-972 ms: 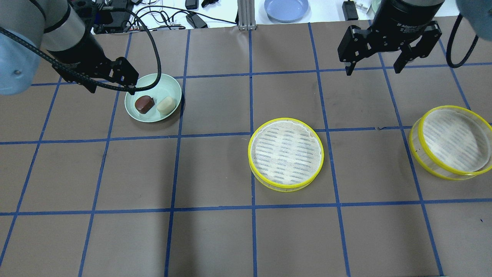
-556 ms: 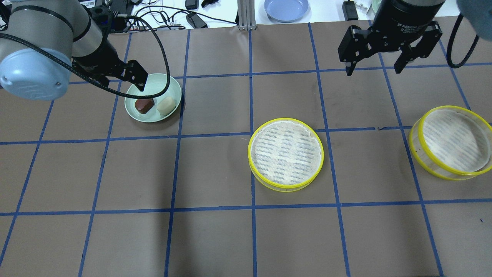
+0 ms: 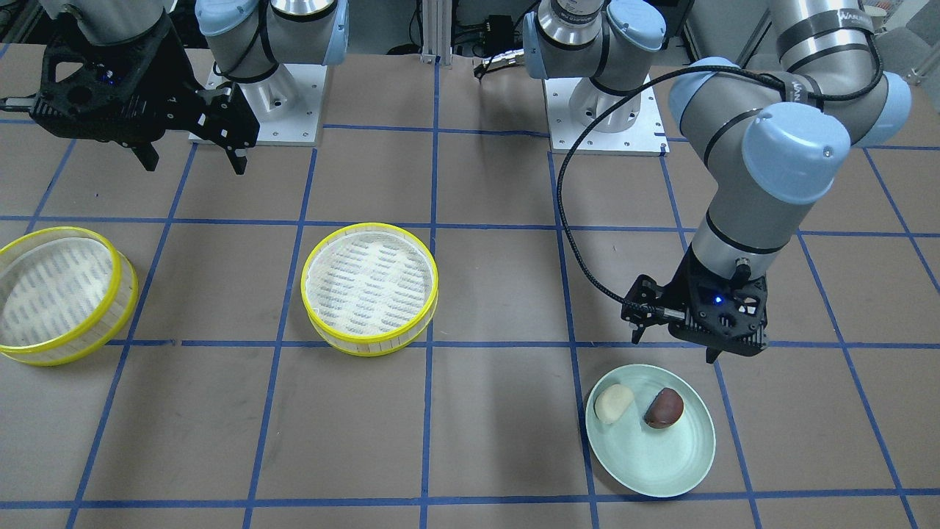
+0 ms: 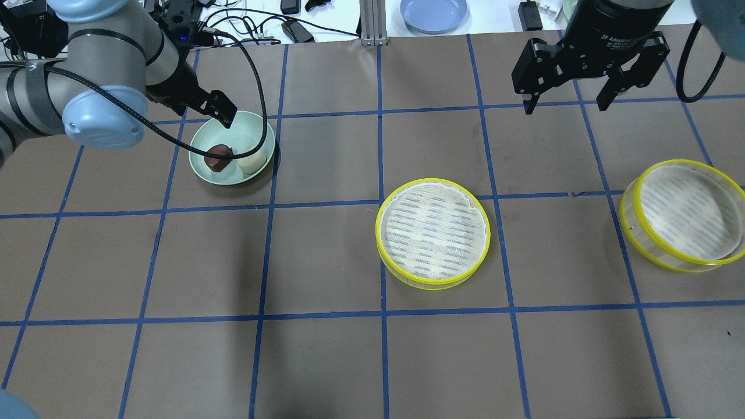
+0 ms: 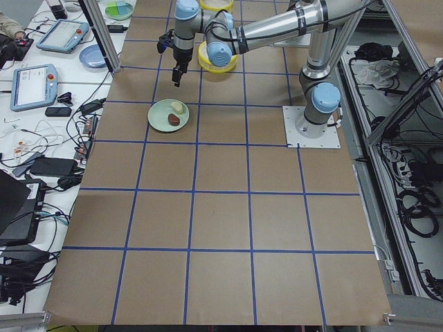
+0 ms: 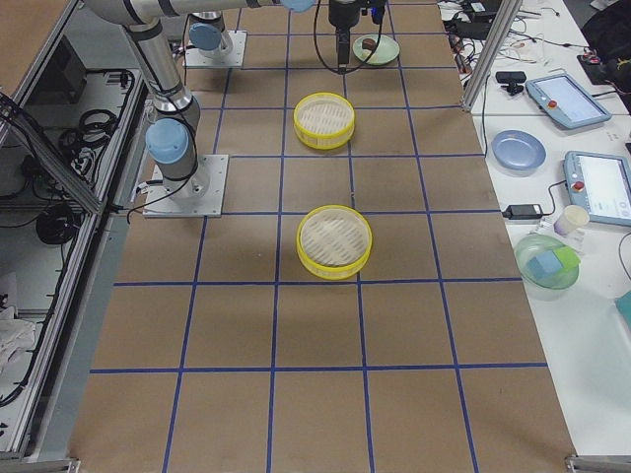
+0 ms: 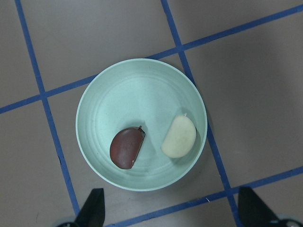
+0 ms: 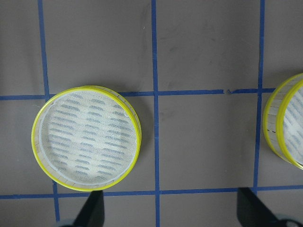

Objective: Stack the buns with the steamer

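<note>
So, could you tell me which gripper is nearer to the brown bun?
Left. The left gripper hovers close by the brown bun; the right gripper hangs far past the middle steamer.

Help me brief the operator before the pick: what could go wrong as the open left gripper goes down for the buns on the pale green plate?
The glossy dark reddish-brown bun and the pale cream-white bun lie close together, so a finger of the open left gripper may nudge the neighbour or pinch both. The cream-white bun sits near the rim of the round pale green plate; a finger landing on that rim might tip or slide it.
</note>
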Robot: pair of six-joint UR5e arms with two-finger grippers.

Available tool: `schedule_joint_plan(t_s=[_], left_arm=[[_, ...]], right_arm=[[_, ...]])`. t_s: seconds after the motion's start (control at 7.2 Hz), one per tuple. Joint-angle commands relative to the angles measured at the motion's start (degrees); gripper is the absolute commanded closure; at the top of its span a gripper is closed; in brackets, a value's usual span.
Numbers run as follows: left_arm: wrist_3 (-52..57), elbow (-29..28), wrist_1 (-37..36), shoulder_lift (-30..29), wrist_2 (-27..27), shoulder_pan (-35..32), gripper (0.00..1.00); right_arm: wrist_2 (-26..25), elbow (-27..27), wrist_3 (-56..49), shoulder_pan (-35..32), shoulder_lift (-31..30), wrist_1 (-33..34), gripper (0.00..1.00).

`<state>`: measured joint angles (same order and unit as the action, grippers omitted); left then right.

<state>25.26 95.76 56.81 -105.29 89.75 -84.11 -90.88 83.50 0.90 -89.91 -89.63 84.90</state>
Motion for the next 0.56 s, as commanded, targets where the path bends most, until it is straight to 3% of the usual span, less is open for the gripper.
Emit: schedule_joint_plan(t_s=[0.0, 0.42], left_arm=[[4.34, -0.04, -4.41, -4.99, -0.01, 0.00, 0.03], [7.35, -0.04, -5.57, -10.79, -4.83, 0.00, 0.11]], right_arm=[[0.00, 0.00, 0.07, 0.00, 0.06, 0.00, 0.00], [-0.44, 0.00, 0.07, 0.00, -0.20, -0.18, 0.00]])
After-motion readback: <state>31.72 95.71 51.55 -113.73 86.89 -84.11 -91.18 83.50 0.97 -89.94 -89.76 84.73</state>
